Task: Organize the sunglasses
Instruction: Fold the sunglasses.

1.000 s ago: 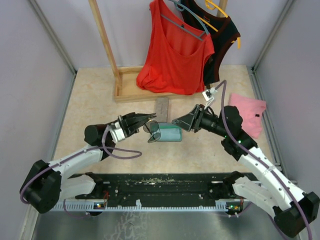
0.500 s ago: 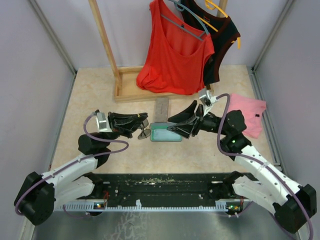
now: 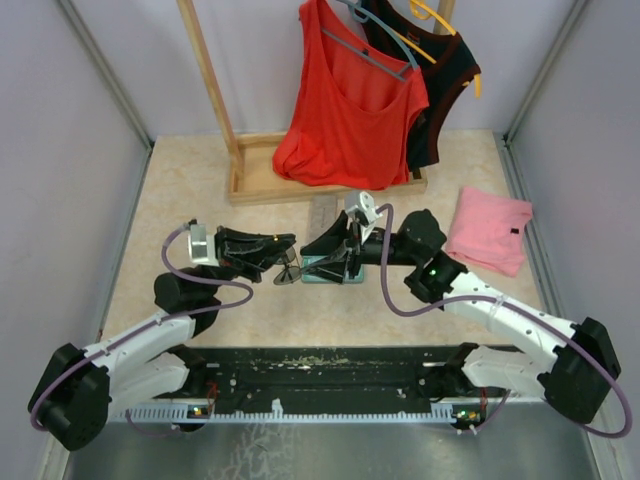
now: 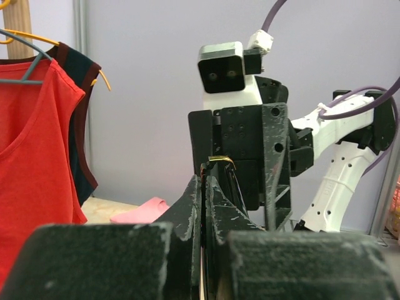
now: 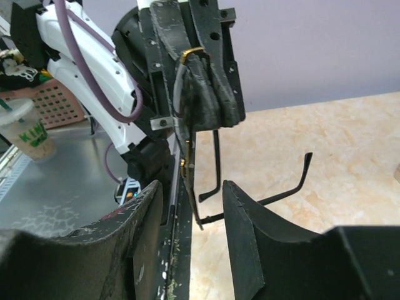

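One pair of sunglasses [image 3: 289, 271], thin dark wire with gold hinges, hangs in the air from my left gripper [image 3: 288, 257], which is shut on its frame. In the left wrist view the fingers [image 4: 194, 206] are pressed together on the thin frame [image 4: 220, 160]. My right gripper [image 3: 318, 250] is open and faces the left one. In the right wrist view [image 5: 192, 187] its jaws stand apart either side of the hanging frame [image 5: 188, 164], not touching it; the slim arms [image 5: 217, 159] stick out.
A teal, tray-like thing [image 3: 338, 270] lies on the table under the right gripper. A grey oblong case [image 3: 324, 212] lies behind it. A wooden stand [image 3: 262, 180] holds red [image 3: 350, 110] and black tops on hangers. A pink cloth [image 3: 492, 228] lies at the right.
My right gripper has swung left and now brackets the sunglasses. My left gripper drew back left from the teal thing with the glasses, then held still.
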Robot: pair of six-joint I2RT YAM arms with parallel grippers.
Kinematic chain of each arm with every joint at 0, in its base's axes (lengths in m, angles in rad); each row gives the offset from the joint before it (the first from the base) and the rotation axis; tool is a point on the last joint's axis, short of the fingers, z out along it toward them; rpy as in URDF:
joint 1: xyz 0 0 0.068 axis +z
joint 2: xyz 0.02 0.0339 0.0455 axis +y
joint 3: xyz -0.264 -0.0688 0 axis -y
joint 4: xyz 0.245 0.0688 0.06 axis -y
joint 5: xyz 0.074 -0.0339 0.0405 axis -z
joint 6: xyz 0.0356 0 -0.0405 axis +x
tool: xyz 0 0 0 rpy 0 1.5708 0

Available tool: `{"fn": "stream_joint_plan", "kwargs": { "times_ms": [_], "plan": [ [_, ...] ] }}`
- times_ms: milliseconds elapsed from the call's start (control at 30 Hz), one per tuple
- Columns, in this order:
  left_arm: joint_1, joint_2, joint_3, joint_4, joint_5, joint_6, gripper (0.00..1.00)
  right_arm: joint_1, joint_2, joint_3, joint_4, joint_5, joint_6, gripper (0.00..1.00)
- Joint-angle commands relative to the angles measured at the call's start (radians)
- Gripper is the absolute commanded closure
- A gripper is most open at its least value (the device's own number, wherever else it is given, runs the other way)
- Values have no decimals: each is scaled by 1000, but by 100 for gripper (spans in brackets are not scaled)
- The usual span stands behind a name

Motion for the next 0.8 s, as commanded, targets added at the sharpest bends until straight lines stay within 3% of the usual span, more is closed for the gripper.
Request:
{"fn": "stream_joint_plan", "kwargs": {
  "times_ms": [0, 233, 500, 767],
  "plan": [
    [-1, -12, 3, 71, 28, -31, 100, 9, 19, 69, 50, -5, -47, 58],
    [0, -11, 8, 76, 33, -34, 100, 17, 42, 79, 74, -39, -23, 67],
    [-1, -3, 13, 82, 26, -33, 100, 35, 62, 91, 98, -78, 4, 71],
    [0, 3, 16, 87, 23, -33, 100, 42, 69, 99, 101, -94, 13, 83]
  ]
}}
